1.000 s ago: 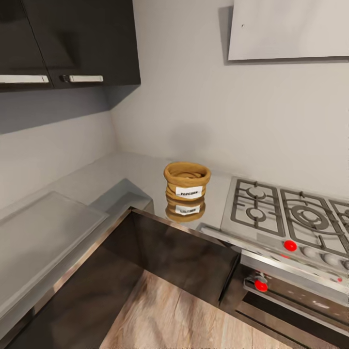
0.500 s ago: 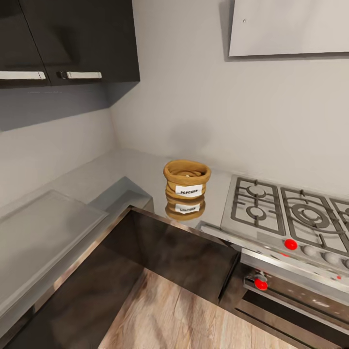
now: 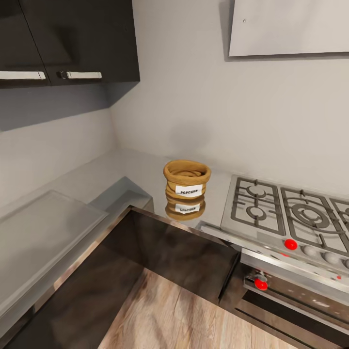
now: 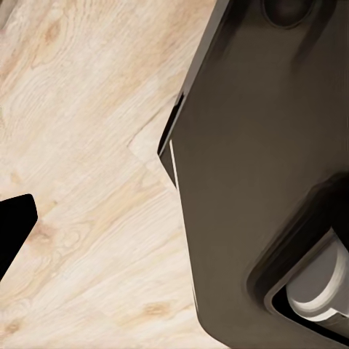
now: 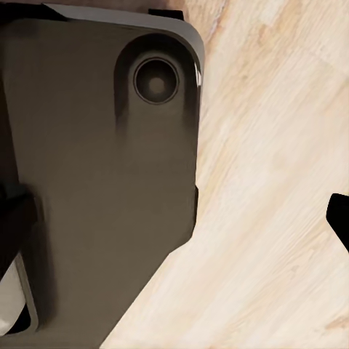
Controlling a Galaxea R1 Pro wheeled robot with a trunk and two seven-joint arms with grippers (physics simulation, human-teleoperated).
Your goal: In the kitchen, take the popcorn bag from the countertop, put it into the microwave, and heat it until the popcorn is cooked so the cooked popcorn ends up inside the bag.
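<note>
Claw tip (image 4: pixel 11 233) over floor (image 4: pixel 87 145), popcorn bag (image 3: pixel 187 181) upright

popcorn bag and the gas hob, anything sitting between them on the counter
Nothing. In the head view only a bare strip of glossy grey countertop separates the popcorn bag from the hob.

1. The popcorn bag (image 3: pixel 187 180) stands upright on the worktop (image 3: pixel 126 169), near its front edge.
2. The hob (image 3: pixel 286 211) lies just right of the bag.
3. Wall cabinets (image 3: pixel 72 43) hang at far left.
4. The range hood (image 3: pixel 288 26) hangs above the hob.
5. The floor (image 3: pixel 169 315) lies nearest, below the worktop edge.
</note>
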